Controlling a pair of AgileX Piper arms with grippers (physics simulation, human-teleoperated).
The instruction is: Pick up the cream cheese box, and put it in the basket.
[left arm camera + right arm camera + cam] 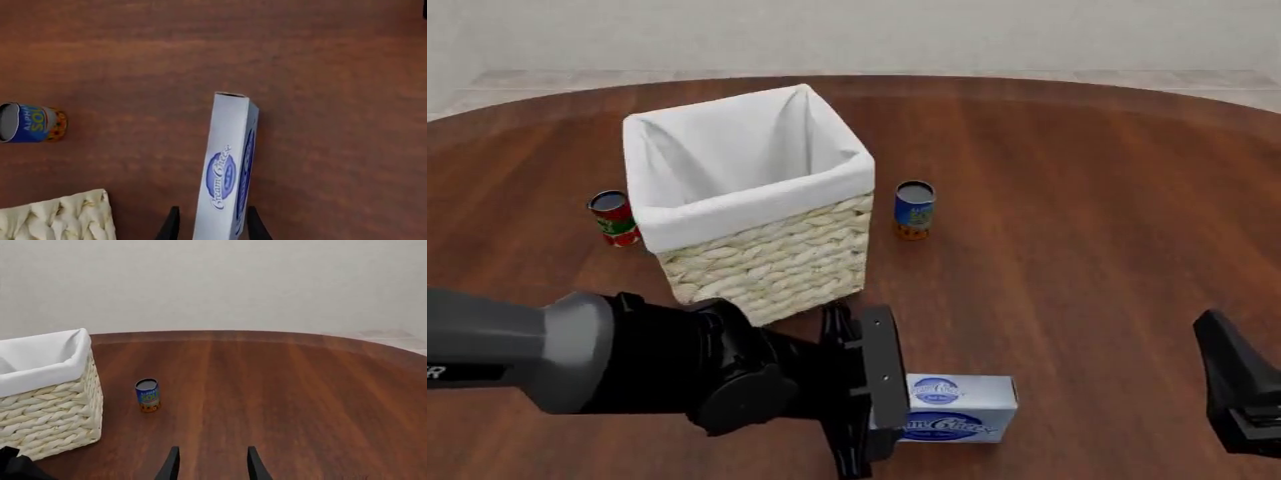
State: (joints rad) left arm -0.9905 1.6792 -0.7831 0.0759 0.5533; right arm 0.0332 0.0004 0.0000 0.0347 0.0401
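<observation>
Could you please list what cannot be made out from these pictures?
- Left gripper: contact with the cream cheese box is cut off by the left wrist view's edge and hidden by the arm in front.
- Basket floor: hidden by its walls.
- Red can: label too small.

You have a round dark wooden desk point(1068, 200) in front of you. A small blue can point(914, 209) stands upright on it, and a red can point(614, 217) stands upright well apart from the blue one, farther to your left. A pale wall point(233, 280) rises behind.
</observation>
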